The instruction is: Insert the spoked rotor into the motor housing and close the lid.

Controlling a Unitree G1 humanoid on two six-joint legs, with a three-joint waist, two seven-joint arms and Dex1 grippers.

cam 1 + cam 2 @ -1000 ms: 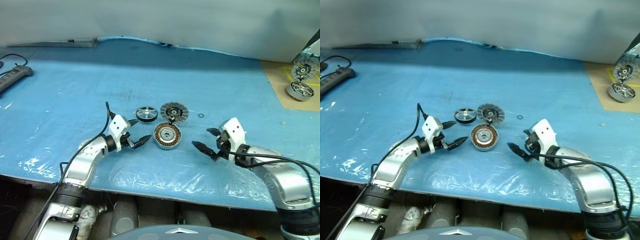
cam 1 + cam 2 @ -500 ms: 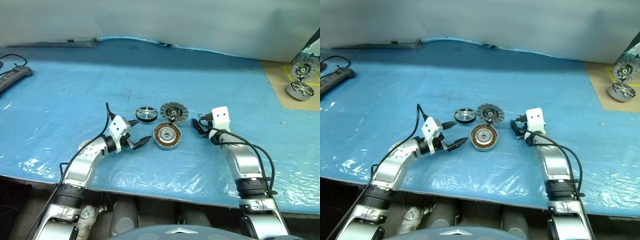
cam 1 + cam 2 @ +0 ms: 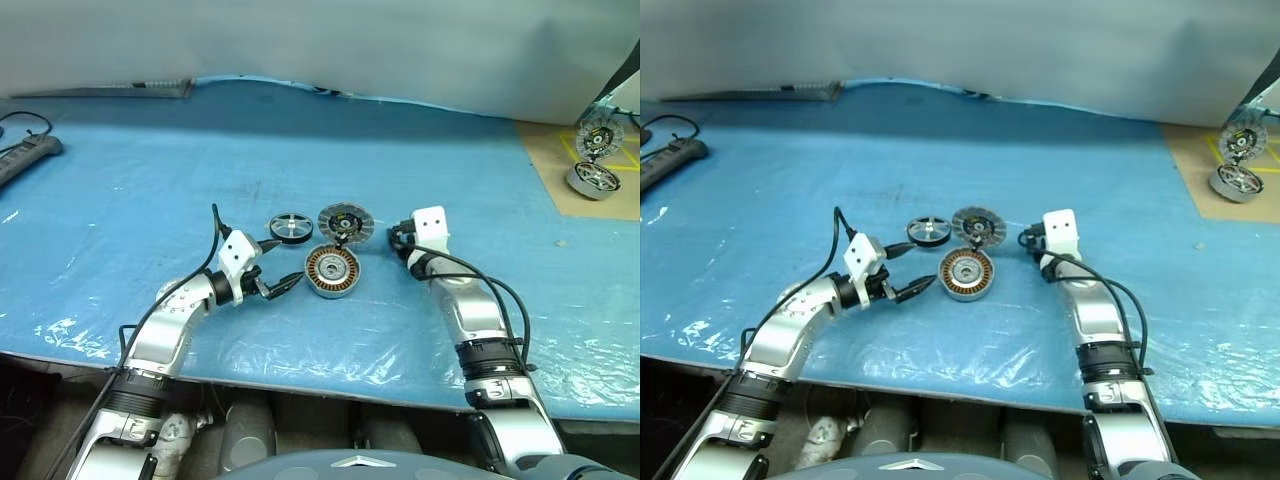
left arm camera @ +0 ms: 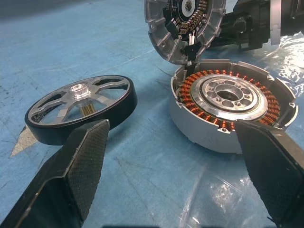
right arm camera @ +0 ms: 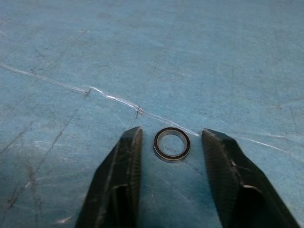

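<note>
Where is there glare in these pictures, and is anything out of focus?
Head views: white glare patches on the plastic sheet near the front table edge. Left wrist view: the rotor and housing are sharp; the near fingers look soft. Right wrist view: the small ring is sharp, with a bright crease line on the sheet behind it.

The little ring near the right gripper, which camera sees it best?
The right wrist view: the little ring lies flat on the blue sheet, between the right gripper fingers, untouched. In the head views the gripper hides that spot.
</note>
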